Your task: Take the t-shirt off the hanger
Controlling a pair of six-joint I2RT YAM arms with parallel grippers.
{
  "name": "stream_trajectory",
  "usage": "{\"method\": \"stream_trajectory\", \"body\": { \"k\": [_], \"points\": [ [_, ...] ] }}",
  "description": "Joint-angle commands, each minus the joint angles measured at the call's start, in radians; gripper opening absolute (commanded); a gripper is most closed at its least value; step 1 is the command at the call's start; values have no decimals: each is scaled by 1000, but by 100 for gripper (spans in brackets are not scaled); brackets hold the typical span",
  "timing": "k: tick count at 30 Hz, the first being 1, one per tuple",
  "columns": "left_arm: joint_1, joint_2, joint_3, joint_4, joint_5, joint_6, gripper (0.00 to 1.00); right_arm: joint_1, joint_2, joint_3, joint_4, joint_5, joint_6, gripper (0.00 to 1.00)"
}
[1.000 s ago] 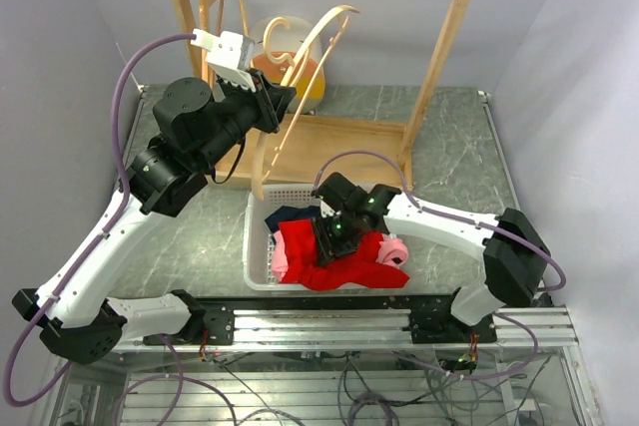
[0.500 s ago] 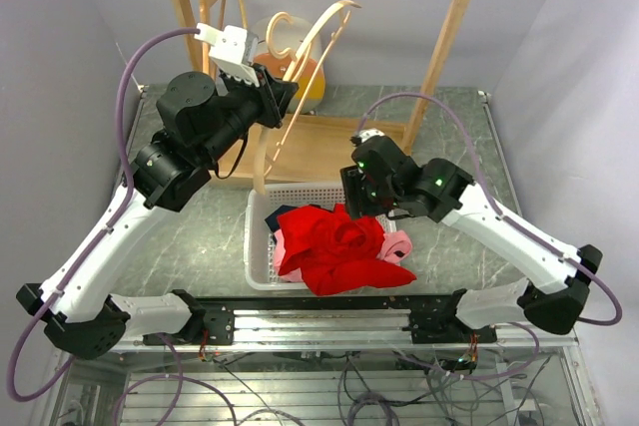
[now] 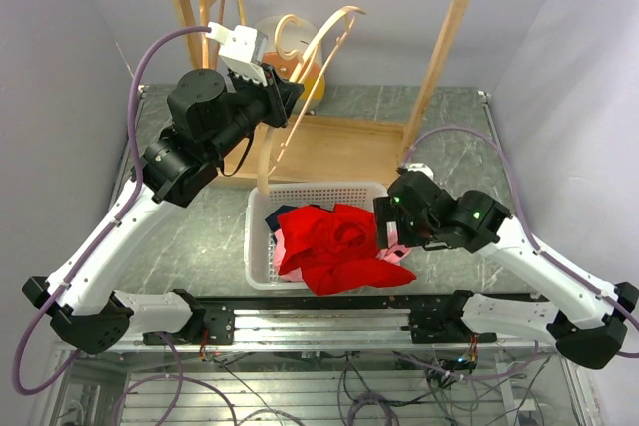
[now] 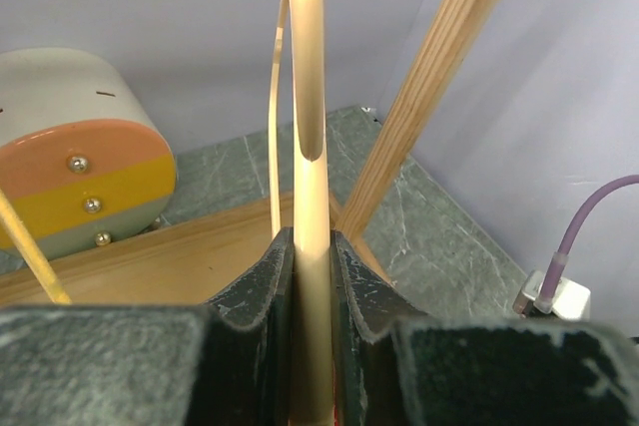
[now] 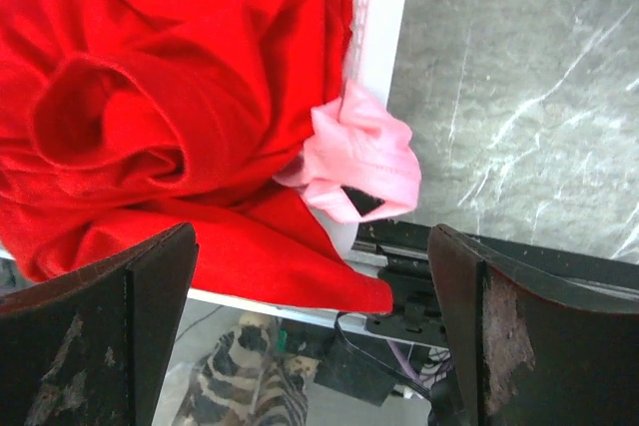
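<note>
Left claw pinches the hanger; right claw gapes wide over t-shirt.

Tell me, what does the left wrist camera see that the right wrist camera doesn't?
Left wrist only: the left gripper shut on the wooden hanger, the rack post, a striped rounded object. Right wrist only: the open right gripper above the red t-shirt in the white basket, pink cloth over its rim. Both: the grey marbled table.
</note>
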Motion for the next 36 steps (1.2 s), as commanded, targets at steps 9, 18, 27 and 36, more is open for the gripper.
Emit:
{"method": "stream_trajectory", "body": {
  "k": [9, 18, 27, 36],
  "points": [
    [2, -11, 18, 41, 28, -5, 7, -9, -106, -253, 127, -48, 24, 100],
    [2, -14, 14, 39, 20, -4, 7, -18, -128, -375, 239, -96, 28, 99],
    [2, -23, 5, 39, 6, -4, 7, -18, -53, -323, 266, -80, -28, 15],
    [3, -17, 0, 44, -5, 1, 7, -18, 18, -146, 223, -79, -94, 0]
  ]
}}
